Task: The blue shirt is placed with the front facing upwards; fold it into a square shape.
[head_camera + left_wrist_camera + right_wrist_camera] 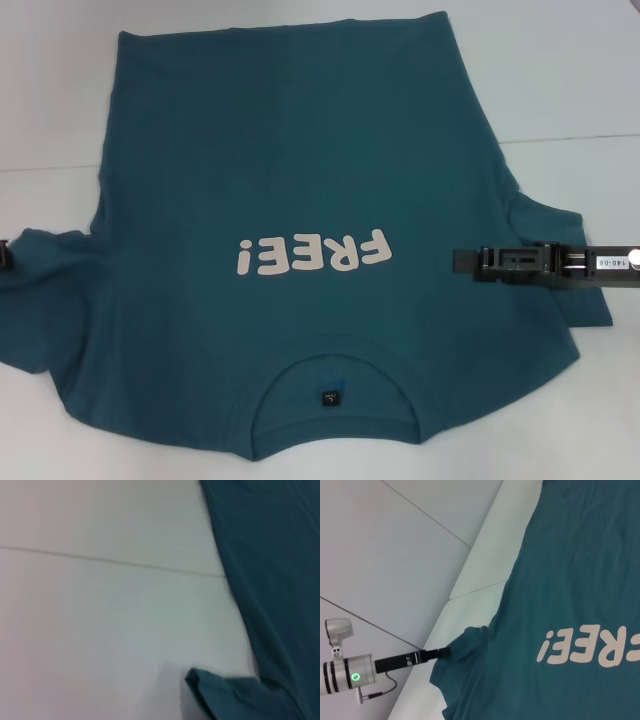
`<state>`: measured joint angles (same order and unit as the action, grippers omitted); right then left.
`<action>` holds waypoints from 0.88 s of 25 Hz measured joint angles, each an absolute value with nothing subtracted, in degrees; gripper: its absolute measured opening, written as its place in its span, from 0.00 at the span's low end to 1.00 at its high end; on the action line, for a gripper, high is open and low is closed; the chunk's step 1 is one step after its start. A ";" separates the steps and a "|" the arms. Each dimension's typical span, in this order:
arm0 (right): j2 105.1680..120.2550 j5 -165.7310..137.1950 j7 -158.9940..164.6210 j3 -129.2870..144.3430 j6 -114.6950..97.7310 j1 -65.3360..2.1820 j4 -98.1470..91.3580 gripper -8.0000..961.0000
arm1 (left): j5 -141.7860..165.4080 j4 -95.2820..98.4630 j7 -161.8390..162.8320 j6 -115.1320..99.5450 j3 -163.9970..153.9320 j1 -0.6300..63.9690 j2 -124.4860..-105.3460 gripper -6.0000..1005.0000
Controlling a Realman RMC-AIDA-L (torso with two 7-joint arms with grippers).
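The blue shirt (300,160) lies spread flat on the white table, front up, with its pale "FREE!" lettering (312,254) in the middle and its collar and dark neck label (331,397) at the near edge. My right gripper (462,262) reaches in from the right, low over the shirt at the root of the right sleeve (578,305). My left gripper (4,255) barely shows at the left edge. In the right wrist view it (445,652) touches the outer edge of the left sleeve (465,645). The left wrist view shows the shirt's side (270,580) and a sleeve corner (225,690).
The white table (560,70) has a thin seam (580,137) running across it behind the sleeves. Bare table shows to the left and right of the shirt's body. The right wrist view shows the table's edge (470,570) and grey floor tiles (380,555) beyond it.
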<state>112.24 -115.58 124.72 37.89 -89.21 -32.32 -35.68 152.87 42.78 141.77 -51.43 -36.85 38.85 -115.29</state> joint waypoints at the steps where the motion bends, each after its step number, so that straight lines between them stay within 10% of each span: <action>1: 112.24 -115.58 124.72 37.87 -89.20 -32.28 -35.68 0.85 | 152.88 43.57 142.38 -51.43 -36.87 38.71 -115.46 0.01; 22: 112.59 -115.59 124.27 37.88 -89.12 -32.05 -35.69 0.85 | 157.11 55.12 160.01 -65.33 -48.34 41.68 -117.74 0.01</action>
<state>112.59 -115.59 124.27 37.88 -89.12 -32.05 -35.69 157.11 55.12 160.01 -65.33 -48.34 41.68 -117.74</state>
